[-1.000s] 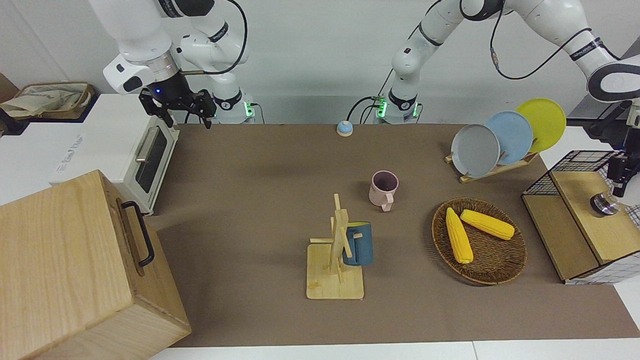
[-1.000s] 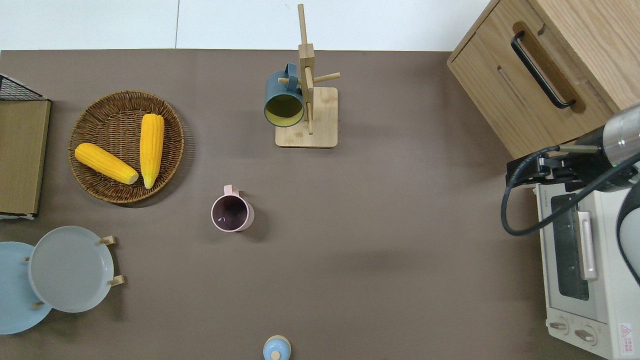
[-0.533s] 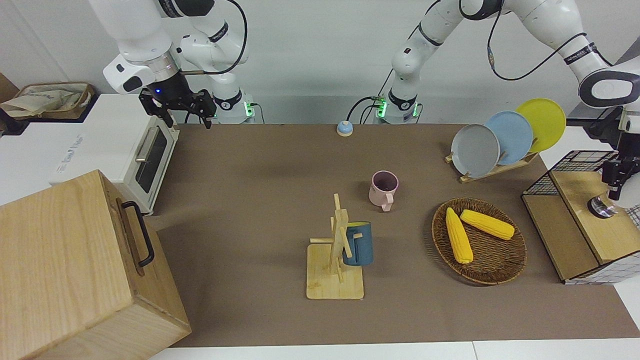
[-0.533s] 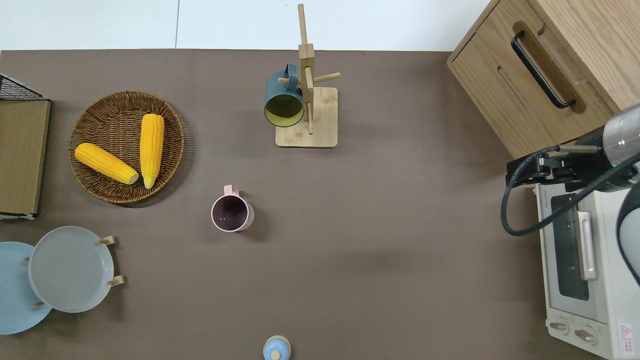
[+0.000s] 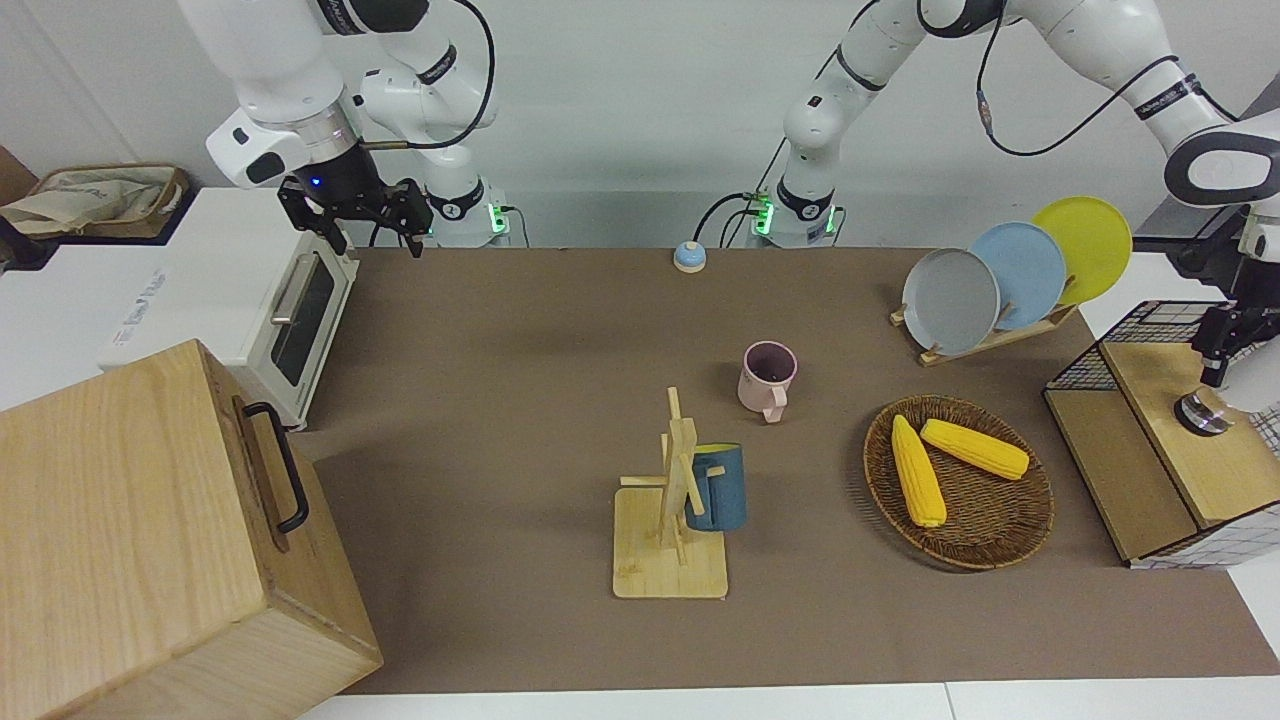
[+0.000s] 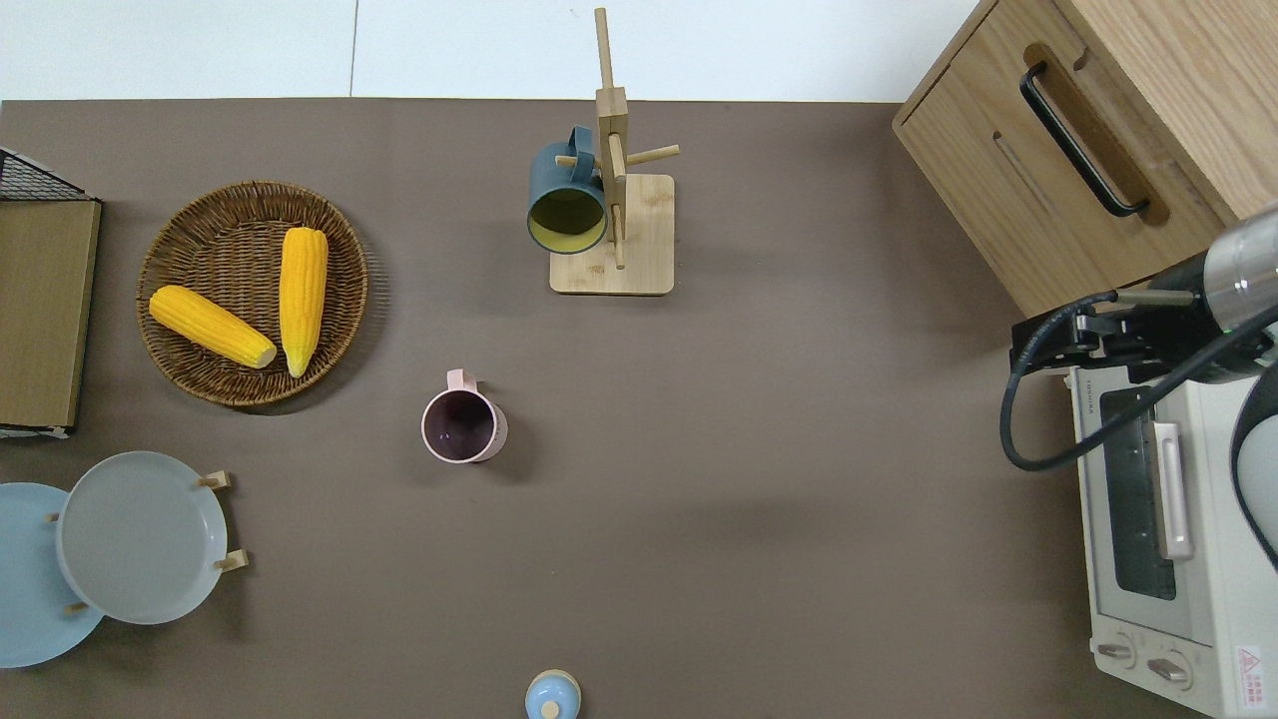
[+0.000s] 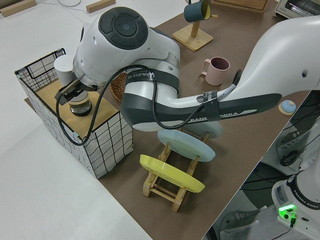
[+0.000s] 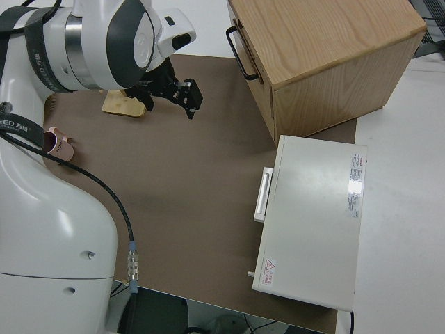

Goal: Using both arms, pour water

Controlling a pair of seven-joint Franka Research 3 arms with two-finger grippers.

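The left arm reaches to its own end of the table, where the left gripper [image 5: 1218, 350] hangs over the wooden top of a wire basket [image 5: 1150, 320], just above a round glass vessel [image 5: 1203, 413] that stands on that top. The overhead view cuts this gripper off altogether and shows only a corner of the basket. The left side view brings it close, at the vessel's rim beside a white cup [image 7: 64, 70], but the arm's bulk and cable cover much of it; its jaws are spread, but I cannot tell whether they touch the glass.

The right arm is parked. Its right gripper [image 5: 365, 218] points downward in the front view, jaws spread wide with nothing between them; the right side view confirms the gap, while the overhead view shows only the black body.

On the brown mat, a pink mug [image 5: 768, 375] stands upright in the open, handle turned away from the robots; the overhead view shows its dark inside. Farther from the robots, a blue mug [image 5: 716, 487] hangs on a wooden rack [image 5: 670, 560]; the overhead view looks into its yellow inside. A wicker tray [image 5: 1000, 545] holding two corn cobs [image 5: 916, 470] lies between the mugs and the basket. A white toaster oven [image 5: 300, 310] and a wooden cabinet [image 5: 150, 540] stand at the right arm's end.
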